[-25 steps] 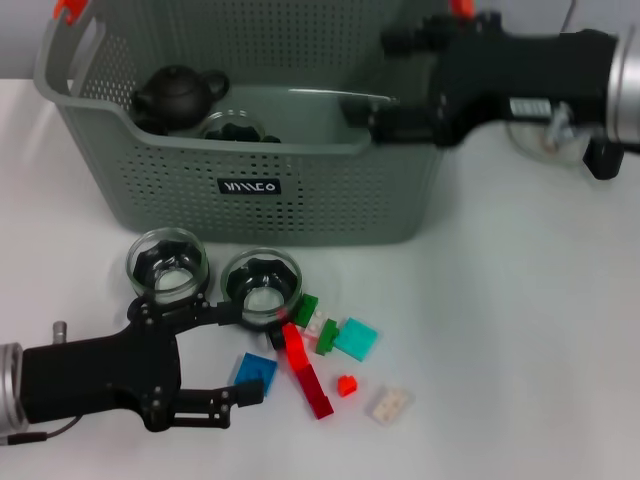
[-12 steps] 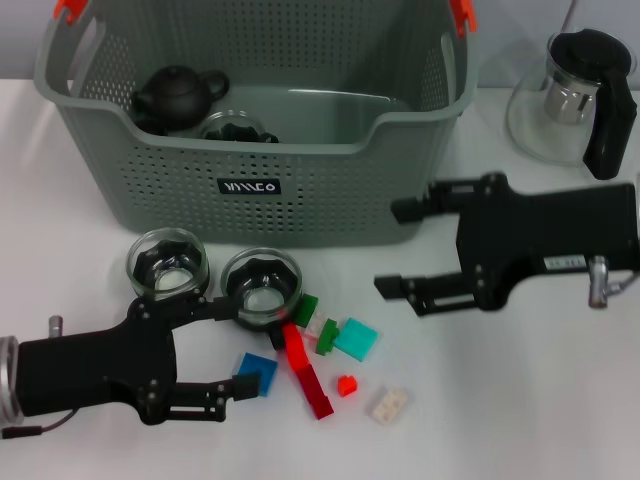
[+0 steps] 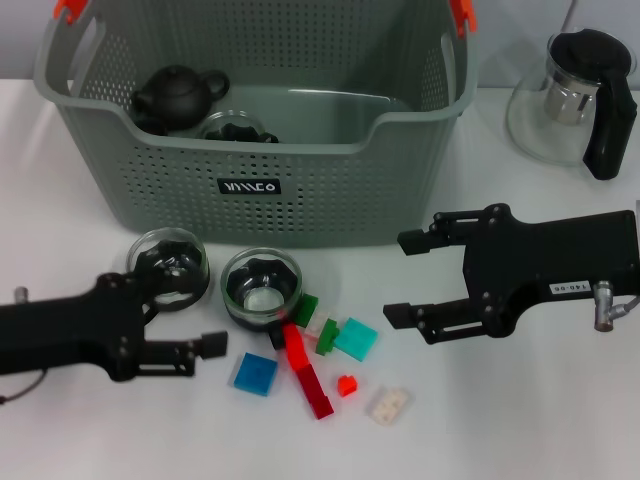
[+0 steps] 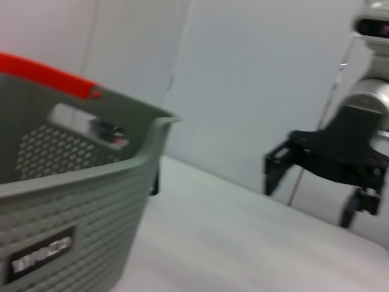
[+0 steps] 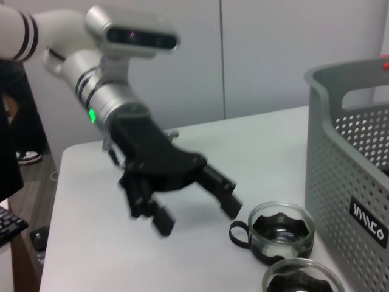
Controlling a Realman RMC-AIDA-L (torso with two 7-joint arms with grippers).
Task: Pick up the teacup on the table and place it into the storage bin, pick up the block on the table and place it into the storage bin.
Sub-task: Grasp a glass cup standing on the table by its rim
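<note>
- Now my left gripper [image 3: 185,310] has slid back from the blue block [image 3: 255,374] toward the leftmost teacup [image 3: 168,266], jaws spread wide and holding nothing.
- Both teacups stand on the table [image 3: 520,420] just before the storage bin [image 3: 250,186]; the second teacup [image 3: 262,287] touches the scattered blocks.
- My right gripper [image 3: 405,278] has dropped out of the bin, open and empty, so its load is probably delivered.
- Judging by this, the left teacup comes next.

storage bin [image 3: 250,150] top cropped, left teacup [image 3: 168,266] part-hidden
</note>
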